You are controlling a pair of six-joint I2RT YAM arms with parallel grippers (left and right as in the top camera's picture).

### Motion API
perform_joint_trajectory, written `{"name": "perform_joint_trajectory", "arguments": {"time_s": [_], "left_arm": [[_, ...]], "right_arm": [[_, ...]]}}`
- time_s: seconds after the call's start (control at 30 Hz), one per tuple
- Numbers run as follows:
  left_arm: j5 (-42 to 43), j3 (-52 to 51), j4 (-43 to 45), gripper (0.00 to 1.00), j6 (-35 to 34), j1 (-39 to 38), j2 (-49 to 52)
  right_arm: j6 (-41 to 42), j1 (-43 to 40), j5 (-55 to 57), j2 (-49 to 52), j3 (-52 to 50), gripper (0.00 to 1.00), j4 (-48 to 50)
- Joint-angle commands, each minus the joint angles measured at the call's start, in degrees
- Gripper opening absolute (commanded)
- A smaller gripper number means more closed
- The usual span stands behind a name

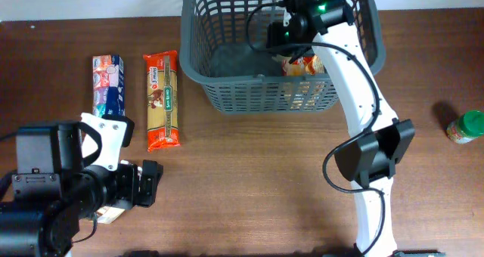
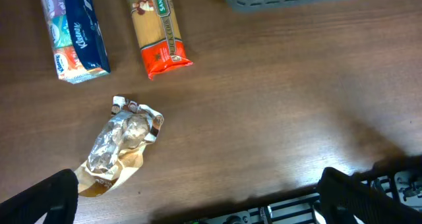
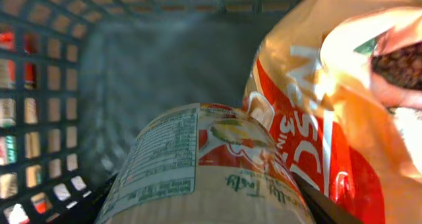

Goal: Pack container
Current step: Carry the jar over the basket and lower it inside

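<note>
Container [image 1: 227, 91] at 12 o'clock on worktop [image 1: 265, 174]; inside we see orange bag [image 3: 343, 118] and labelled jar [image 3: 191, 165], right end effector [image 1: 295, 57] clamped on jar. Left end effector [image 2: 204, 196] at 7 o'clock, jaws apart.

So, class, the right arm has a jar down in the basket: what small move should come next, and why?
Probably open the right tool and release the jar: it is already well below the basket rim, beside the orange bag.

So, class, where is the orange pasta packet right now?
In the overhead view the pasta packet lies left of centre, between the tissue pack and the grey basket, touching neither.
</note>
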Motion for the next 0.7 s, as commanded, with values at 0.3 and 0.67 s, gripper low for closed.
{"name": "perform_joint_trajectory", "arguments": {"time_s": [0.3, 0.67], "left_arm": [[-0.4, 0.9, -0.1, 0.99, -0.3, 0.3, 0.2], [-0.4, 0.9, -0.1, 0.99, -0.3, 0.3, 0.2]], "right_arm": [[-6.7, 3.0, -0.6, 6.9, 0.3, 0.05, -4.5], [-6.8, 3.1, -0.6, 8.5, -6.8, 0.22, -4.0]]}}
